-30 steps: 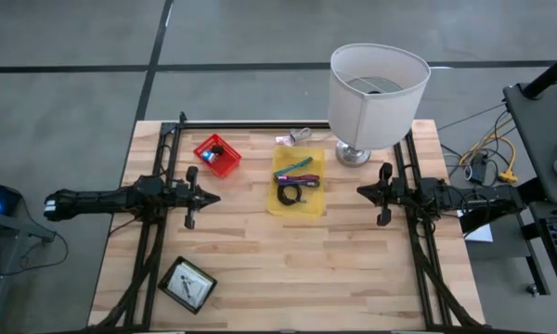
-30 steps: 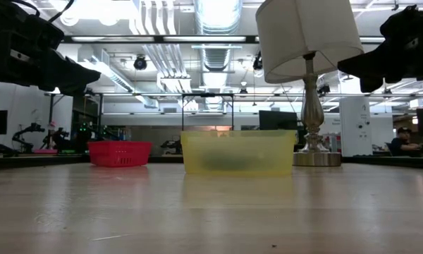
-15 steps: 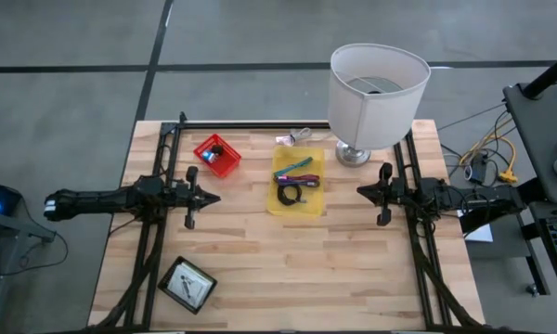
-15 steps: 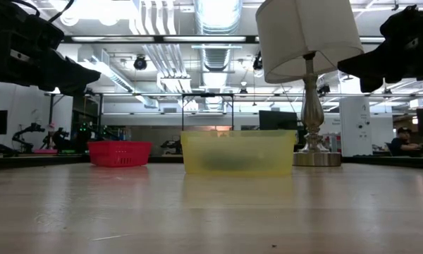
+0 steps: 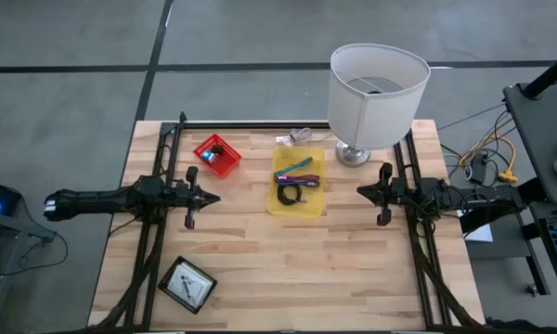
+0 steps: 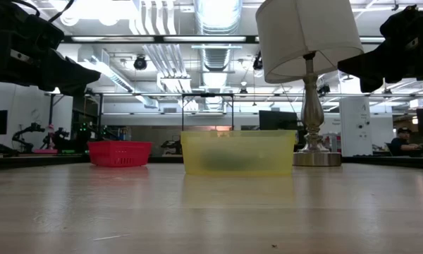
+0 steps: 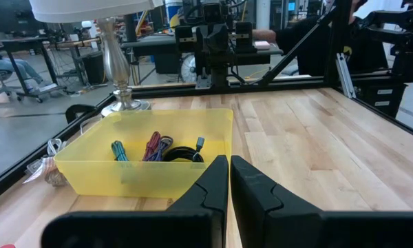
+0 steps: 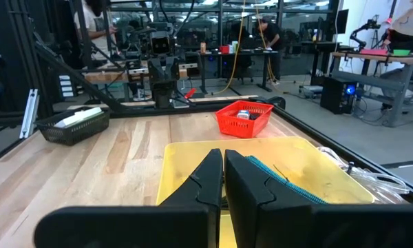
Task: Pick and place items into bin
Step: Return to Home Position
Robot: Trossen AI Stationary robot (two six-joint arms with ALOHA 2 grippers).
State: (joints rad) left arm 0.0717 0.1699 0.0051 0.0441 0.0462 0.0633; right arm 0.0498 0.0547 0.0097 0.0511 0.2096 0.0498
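Jaws were pressed together, empty, on the left gripper [image 5: 213, 197] and right gripper [image 5: 360, 192] at nine and three o'clock of the yellow bin [image 5: 302, 210] holding the tools [image 5: 294, 169] and black cable [image 5: 290, 193], and a stray right-arm swing might have toppled the lamp [image 5: 379, 83].

Both arms stretch level and face each other; the left gripper [image 5: 212, 197] and the right gripper [image 5: 362, 191] seem closed, fingers together.

My left arm [image 5: 102, 199] and right arm [image 5: 446, 195] are slim, matte black and built of jointed segments. My left gripper [image 7: 228, 162] carries two dark wedge-shaped fingers [image 7: 210, 193] with notched inner edges; my right gripper [image 8: 223, 155] looks alike.
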